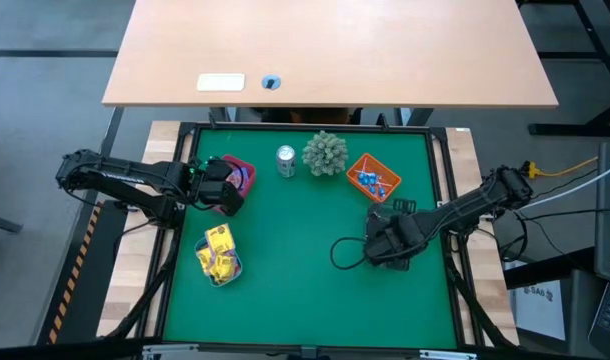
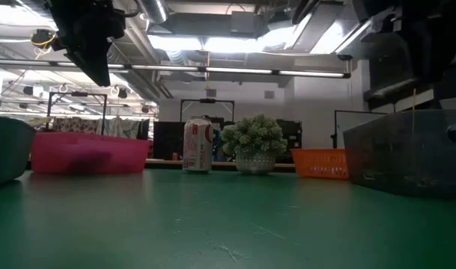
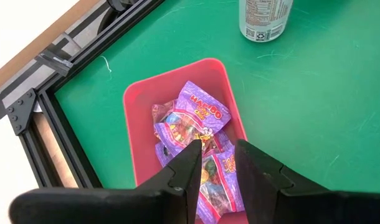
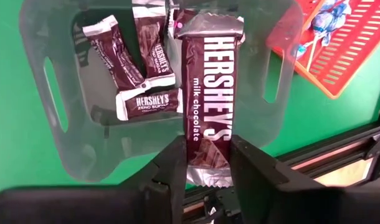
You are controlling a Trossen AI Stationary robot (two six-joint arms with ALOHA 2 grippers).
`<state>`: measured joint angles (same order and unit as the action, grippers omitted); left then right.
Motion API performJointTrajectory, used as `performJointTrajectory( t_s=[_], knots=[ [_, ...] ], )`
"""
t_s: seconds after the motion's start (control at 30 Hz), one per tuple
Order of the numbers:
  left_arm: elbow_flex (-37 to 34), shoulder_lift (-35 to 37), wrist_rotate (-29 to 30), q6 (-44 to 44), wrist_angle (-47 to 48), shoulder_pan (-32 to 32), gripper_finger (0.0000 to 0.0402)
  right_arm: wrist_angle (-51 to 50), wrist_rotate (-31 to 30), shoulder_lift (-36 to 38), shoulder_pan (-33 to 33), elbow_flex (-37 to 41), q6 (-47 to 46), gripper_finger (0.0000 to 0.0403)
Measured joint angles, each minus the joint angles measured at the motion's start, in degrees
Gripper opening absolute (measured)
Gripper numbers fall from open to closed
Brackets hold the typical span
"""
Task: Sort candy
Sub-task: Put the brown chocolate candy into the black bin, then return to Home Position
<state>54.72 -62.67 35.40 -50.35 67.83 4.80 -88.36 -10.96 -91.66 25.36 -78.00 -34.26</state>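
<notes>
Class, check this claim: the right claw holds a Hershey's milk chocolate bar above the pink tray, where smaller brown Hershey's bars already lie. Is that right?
Not quite. The right claw does hold the Hershey's bar, but above a clear grey tray, not a pink one; the smaller brown bars lie in it. The right wrist view shows this. The pink tray sits under the left claw and holds purple packets.

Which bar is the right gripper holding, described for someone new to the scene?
On the green table's right side, the right gripper hangs over a clear tray. It pinches a long brown Hershey's milk chocolate bar. The bars lying in the tray are much shorter.
</notes>
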Motion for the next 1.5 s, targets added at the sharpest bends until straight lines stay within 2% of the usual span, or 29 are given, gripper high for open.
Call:
performJointTrajectory(
  t_s=[0.23, 0.5, 0.67, 0.77, 0.9, 1.23, 1.37, 1.5],
  knots=[
    [0.0, 0.0, 0.0, 0.0, 0.0, -0.02, 0.0085, -1.25, 0.0, 0.0, 0.0, 0.0, 0.04, 0.014],
    [0.0, 0.0, 0.0, -0.02, 0.0, -0.02, 0.0085, -1.68, 0.0, 0.0, 0.0, 0.0, 0.08, 0.0202],
    [0.0, 0.0, 0.04, 3.33, -0.55, -0.01, 0.0085, -1.68, -0.02, 0.0, 0.0, 0.0, 0.24, 0.0214],
    [-0.02, 0.0, 0.07, 6.64, -3.12, -0.02, 0.0085, -1.66, 0.0, 0.0, 0.0, 0.0, 1.8, 0.0202],
    [-0.01, 0.0, 0.01, 15.46, -10.16, -0.02, 0.0085, -1.68, 0.0, 0.0, 0.0, 0.0, 5.21, 0.0164],
    [0.0, 0.0, -4.99, 39.53, -33.1, 0.0, 0.0084, -1.63, 0.17, 0.0, -6.08, -0.02, 11.13, 0.0012],
    [-0.01, 0.01, -6.47, 45.98, -38.58, -0.02, 0.0067, -0.87, 0.24, 0.62, -10.23, -0.02, 16.3, 0.0016],
    [0.0, 0.8, -6.58, 50.35, -41.45, -0.31, 0.0025, 1.33, 0.74, 3.33, -14.41, -0.02, 21.27, 0.0005]
  ],
)
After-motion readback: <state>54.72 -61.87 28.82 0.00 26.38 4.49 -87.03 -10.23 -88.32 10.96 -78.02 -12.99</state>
